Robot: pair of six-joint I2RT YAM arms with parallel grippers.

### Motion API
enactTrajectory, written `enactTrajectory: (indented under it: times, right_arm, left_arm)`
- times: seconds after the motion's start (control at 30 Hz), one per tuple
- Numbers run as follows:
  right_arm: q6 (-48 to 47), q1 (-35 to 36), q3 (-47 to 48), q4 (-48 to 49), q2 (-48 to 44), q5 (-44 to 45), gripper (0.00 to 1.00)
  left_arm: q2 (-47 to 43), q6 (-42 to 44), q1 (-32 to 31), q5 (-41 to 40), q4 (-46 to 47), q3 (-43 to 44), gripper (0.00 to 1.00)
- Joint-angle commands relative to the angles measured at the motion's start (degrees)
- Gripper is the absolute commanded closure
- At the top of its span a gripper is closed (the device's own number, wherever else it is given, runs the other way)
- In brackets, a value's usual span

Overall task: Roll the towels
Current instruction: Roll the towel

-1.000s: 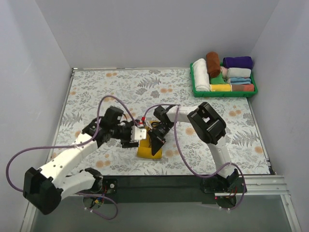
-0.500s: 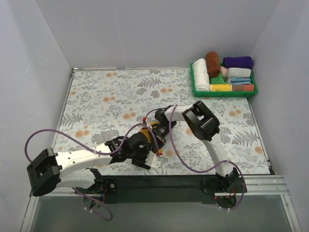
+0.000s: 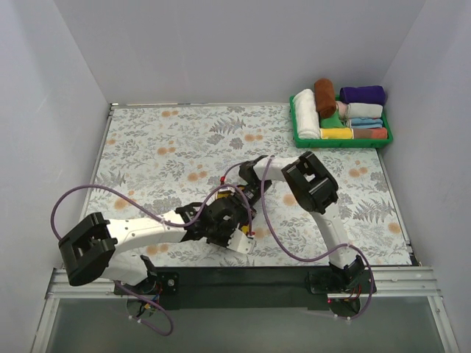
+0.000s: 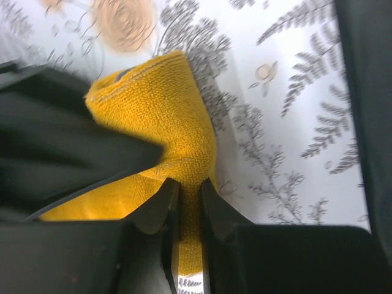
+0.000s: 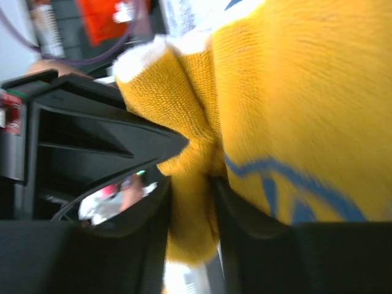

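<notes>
Pinching the yellow towel (image 4: 159,116) from two sides: the roll may spring loose.

My left pincer (image 4: 187,187) is clenched on a fold of the towel. My right pincer (image 5: 191,184) straddles another fold with its jaws slightly apart, and I cannot tell whether it grips. The towel lies well apart from the green tray (image 3: 342,143), to its near left. I judge that a slack right hold would let the cloth unroll, and the crowded pincers could collide or drag it. Both arms reach low away from the tray, wrists close together, the right elbow bent sharply.

Robot lab — plain white enclosure (image 3: 243,44), table-bolted arms (image 3: 324,191)
</notes>
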Motion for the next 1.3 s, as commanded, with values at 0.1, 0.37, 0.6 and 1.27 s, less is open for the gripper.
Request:
enactTrajectory:
  times: [0.1, 0.37, 0.6, 1.27]
  right_arm:
    - [0.4, -11.1, 4.4, 4.7, -12.3, 18.7, 0.52]
    - [-2.9, -19.5, -0.3, 5.8, -28.0, 21.9, 0.41]
    - [-5.1, -19.9, -12.2, 12.1, -48.1, 25.6, 0.39]
    - [-4.4, 13.6, -23.0, 27.8, -43.3, 53.6, 0.39]
  left_arm:
    - [6.0, 0.0, 2.9, 22.2, -17.0, 3.8, 1.00]
    - [20.5, 2.7, 14.9, 31.6, -27.8, 15.7, 1.00]
    - [35.3, 0.7, 20.9, 33.8, -34.5, 28.5, 1.00]
    - [56.6, -4.9, 29.1, 33.7, -36.6, 44.9, 1.00]
